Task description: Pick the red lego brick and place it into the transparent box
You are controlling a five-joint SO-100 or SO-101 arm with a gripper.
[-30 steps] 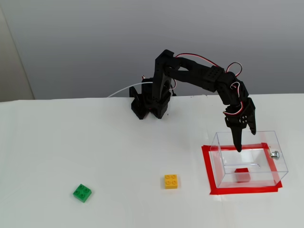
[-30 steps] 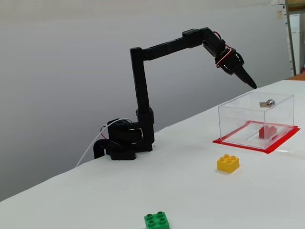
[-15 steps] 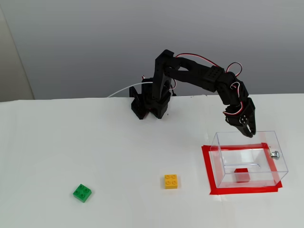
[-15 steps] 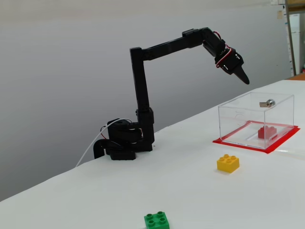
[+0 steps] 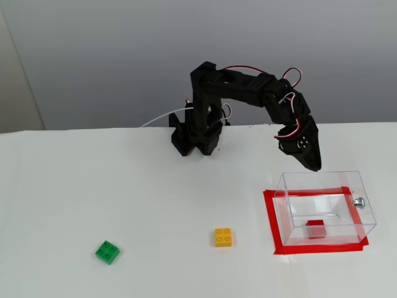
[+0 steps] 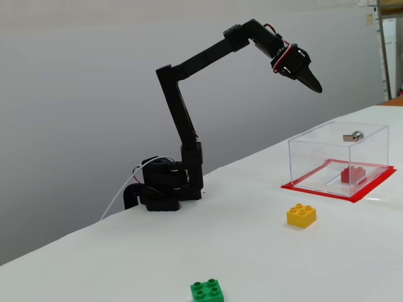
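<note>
The red lego brick is seen resting inside the transparent box, so delivery is judged done; the tool, closed and empty, is held above the box's far wall.

green brick, yellow brick, red tape, white table
</note>
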